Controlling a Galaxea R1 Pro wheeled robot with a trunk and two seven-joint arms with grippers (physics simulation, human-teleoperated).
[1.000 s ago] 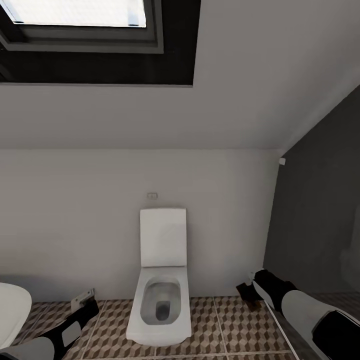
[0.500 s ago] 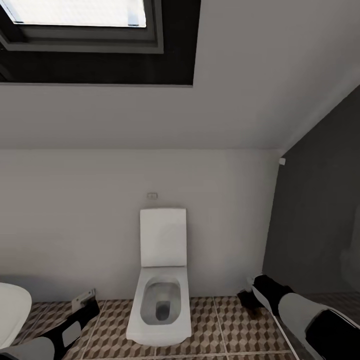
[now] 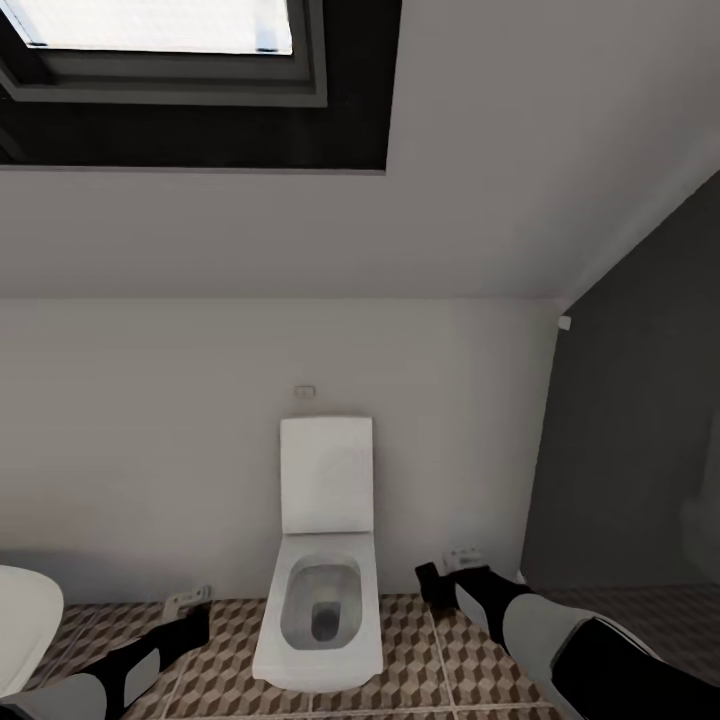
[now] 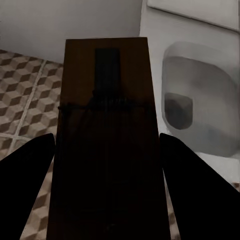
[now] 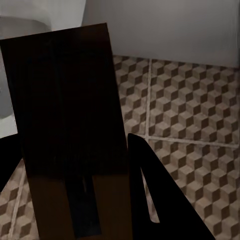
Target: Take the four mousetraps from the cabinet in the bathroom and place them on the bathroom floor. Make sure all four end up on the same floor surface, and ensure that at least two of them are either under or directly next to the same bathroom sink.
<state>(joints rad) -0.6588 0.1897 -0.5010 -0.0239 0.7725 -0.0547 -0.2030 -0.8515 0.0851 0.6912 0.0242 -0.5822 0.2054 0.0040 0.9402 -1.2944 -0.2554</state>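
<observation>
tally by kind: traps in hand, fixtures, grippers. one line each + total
Mousetraps: 2, one in the left gripper, one in the right gripper
Toilet: 1
White fixture at the head view's left edge: 1, cut off, kind unclear
Grippers: 2, left gripper, right gripper
Total: 6

A white toilet (image 3: 325, 600) stands against the back wall (image 3: 150, 450), its bowl jutting onto the bathroom floor (image 3: 410, 650) between the two arms. Bare tile lies open on either side of it. A dark wall (image 3: 640, 450) closes in the right.
</observation>
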